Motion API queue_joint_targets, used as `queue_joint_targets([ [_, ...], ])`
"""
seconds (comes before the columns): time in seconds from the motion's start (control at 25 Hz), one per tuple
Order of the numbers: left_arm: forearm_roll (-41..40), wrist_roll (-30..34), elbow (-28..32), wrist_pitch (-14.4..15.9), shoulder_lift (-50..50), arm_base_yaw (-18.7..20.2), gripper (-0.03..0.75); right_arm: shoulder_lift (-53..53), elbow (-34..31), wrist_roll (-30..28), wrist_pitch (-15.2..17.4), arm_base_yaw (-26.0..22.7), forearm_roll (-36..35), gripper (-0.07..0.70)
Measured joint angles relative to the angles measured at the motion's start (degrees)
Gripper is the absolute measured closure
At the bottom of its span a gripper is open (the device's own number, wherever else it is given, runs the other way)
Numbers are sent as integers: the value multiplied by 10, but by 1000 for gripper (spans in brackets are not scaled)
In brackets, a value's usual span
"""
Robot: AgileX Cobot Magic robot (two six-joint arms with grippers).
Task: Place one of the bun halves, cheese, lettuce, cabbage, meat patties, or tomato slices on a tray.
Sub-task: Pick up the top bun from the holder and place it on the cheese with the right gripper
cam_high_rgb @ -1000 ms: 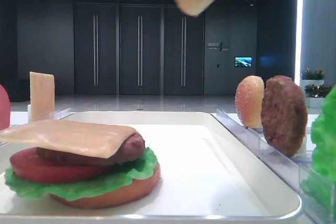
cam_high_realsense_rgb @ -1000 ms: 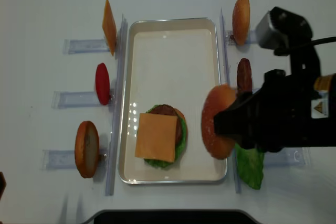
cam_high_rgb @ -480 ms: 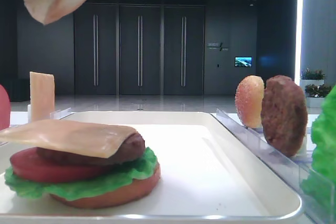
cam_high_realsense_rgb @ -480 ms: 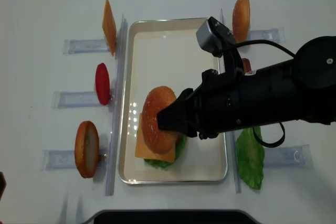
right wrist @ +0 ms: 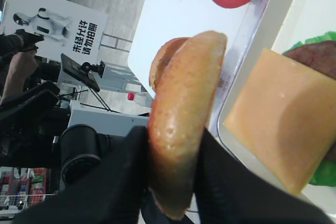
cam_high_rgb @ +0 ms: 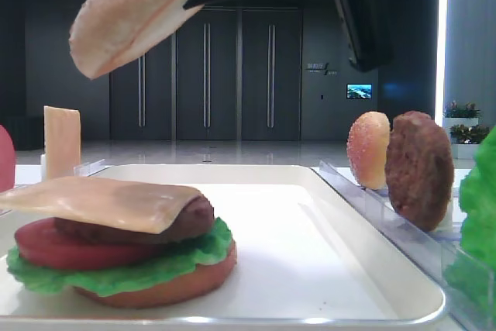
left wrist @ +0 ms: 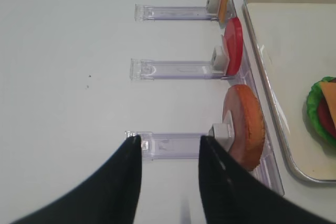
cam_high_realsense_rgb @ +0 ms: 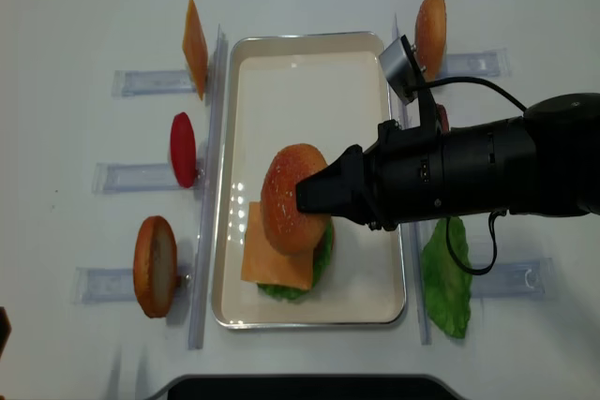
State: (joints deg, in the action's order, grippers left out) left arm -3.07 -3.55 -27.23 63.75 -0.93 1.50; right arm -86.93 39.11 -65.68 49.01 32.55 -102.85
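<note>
— One bun top (cam_high_realsense_rgb: 292, 197) was clamped edge-on in the right end effector (right wrist: 173, 174), held tilted in the air above the cheese (cam_high_realsense_rgb: 277, 246) on the stacked burger in the tray (cam_high_realsense_rgb: 309, 72).

— And the left end effector (left wrist: 168, 145)?

— Fingers apart, holding nothing, over the worktop (left wrist: 63, 77).

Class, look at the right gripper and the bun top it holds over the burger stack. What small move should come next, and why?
Probably level the bun top and lower it. The right gripper is shut on it, holding it tilted in the air above the cheese, not touching. The stack on the tray lacks only a top.
</note>
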Motion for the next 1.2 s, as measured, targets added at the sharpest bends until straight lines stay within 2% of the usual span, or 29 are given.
queue_joint_targets([
  [0.48, 0, 0, 0, 0, 0, 0, 433, -56, -7, -15, 7, -1, -3, 436],
  [1.2, 0, 0, 0, 0, 0, 0, 433, -62, 8, -12, 30, 0, -4, 436],
])
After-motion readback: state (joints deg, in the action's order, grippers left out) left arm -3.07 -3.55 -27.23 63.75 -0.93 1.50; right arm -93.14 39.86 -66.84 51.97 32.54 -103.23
